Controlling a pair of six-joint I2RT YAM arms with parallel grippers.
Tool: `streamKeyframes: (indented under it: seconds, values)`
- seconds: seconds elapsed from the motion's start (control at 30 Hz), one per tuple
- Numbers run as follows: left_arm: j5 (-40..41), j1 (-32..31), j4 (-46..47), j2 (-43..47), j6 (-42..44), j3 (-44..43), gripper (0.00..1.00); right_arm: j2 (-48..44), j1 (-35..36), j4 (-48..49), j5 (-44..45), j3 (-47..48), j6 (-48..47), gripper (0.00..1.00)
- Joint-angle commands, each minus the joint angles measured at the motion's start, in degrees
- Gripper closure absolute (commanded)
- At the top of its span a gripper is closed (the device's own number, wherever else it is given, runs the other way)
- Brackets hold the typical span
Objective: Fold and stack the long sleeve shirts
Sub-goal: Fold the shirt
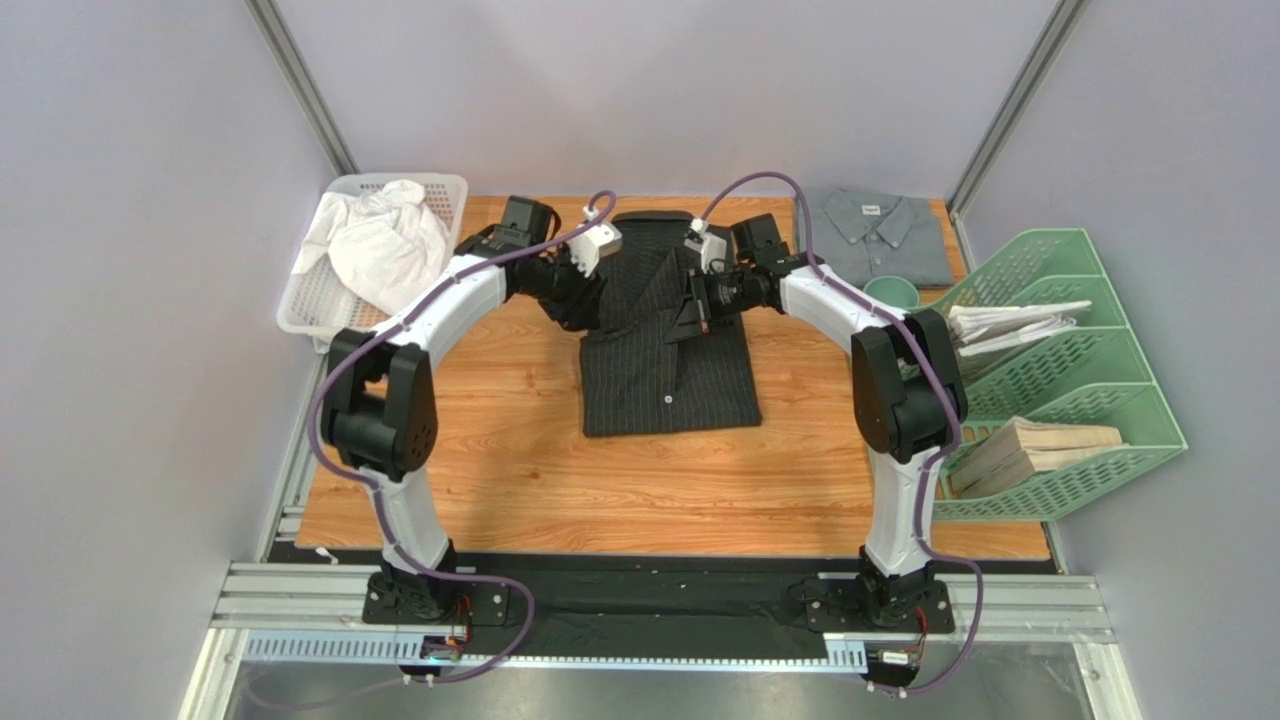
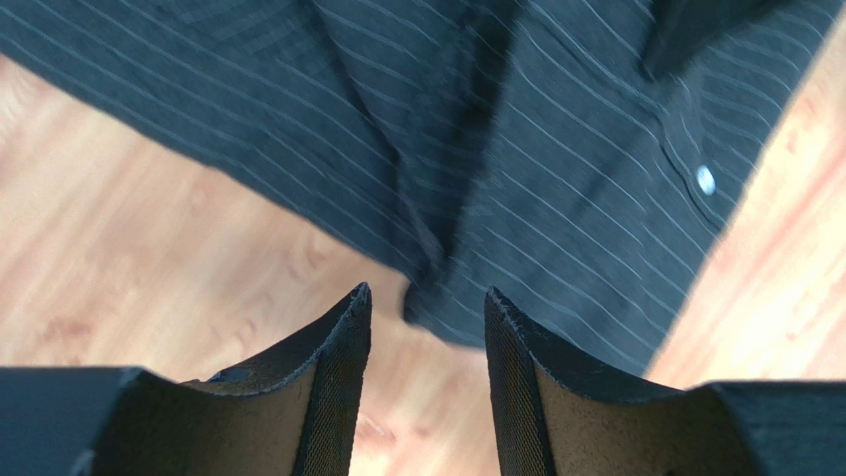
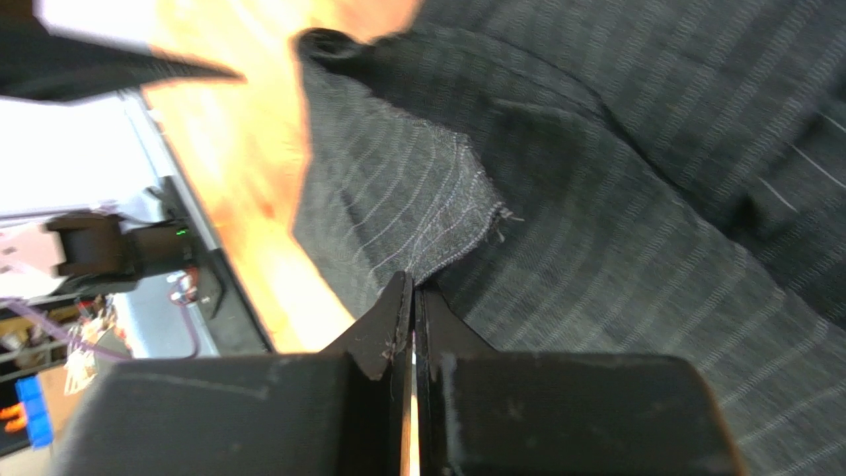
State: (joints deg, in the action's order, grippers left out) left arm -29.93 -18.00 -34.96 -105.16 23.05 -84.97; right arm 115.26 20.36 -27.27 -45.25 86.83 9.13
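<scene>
Black pinstriped shirt [image 1: 669,368]: lies partly folded on the far middle of the tabletop [image 1: 511,480].
Grey shirt [image 1: 884,225]: folded at the far right corner, well apart.
Right gripper [image 3: 413,288]: pressed together, pinching a thin hem corner of the pinstriped cloth.
Left gripper [image 2: 427,302]: spread and empty, above the shirt's edge.
Risk: the slim bite may slip on lifting, and a one-sided pull may skew the fold.
</scene>
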Motion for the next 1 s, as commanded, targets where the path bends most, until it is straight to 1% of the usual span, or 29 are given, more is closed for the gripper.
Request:
streamKeyframes:
  seconds: [0.0,0.13,0.23,0.33,0.43,0.57,0.67,0.83,0.97]
  values:
    - [-0.9,-0.1,-4.0,-6.2,-0.6,-8.1,0.47,1.7,0.0,1.1,5.4,-0.3,-2.4,1.0]
    - [-2.8,0.0,-8.6,-8.3,5.0,-9.4,0.43,2.8,-0.1,1.2,5.8,0.6,-1.3,1.0]
    - [-4.5,0.1,-8.8,-7.1,6.4,-7.4,0.41,2.8,-0.1,1.3,6.2,0.2,-1.1,1.0]
    - [-8.0,0.0,-9.1,-5.2,6.9,-5.2,0.39,3.0,-0.1,1.3,6.5,0.0,-1.0,1.0]
    - [-9.3,0.0,-7.1,-3.4,5.7,-3.1,0.39,3.0,-0.1,1.3,6.7,-0.3,-1.1,1.0]
    - [-12.4,1.2,-4.3,-1.2,1.6,-1.8,0.36,2.9,-0.1,1.1,7.0,-0.3,-1.3,1.0]
    - [-14.8,1.3,-4.9,-1.0,1.0,-2.4,0.35,2.8,-0.1,1.0,6.9,-0.3,-1.2,1.0]
    - [-15.1,1.3,-5.7,-1.4,1.4,-2.0,0.34,2.7,-0.3,1.0,7.0,-0.5,-1.1,1.0]
    - [-9.3,0.7,-6.2,-4.9,1.3,-3.3,0.33,3.0,-0.4,0.9,6.7,-0.3,-1.3,1.0]
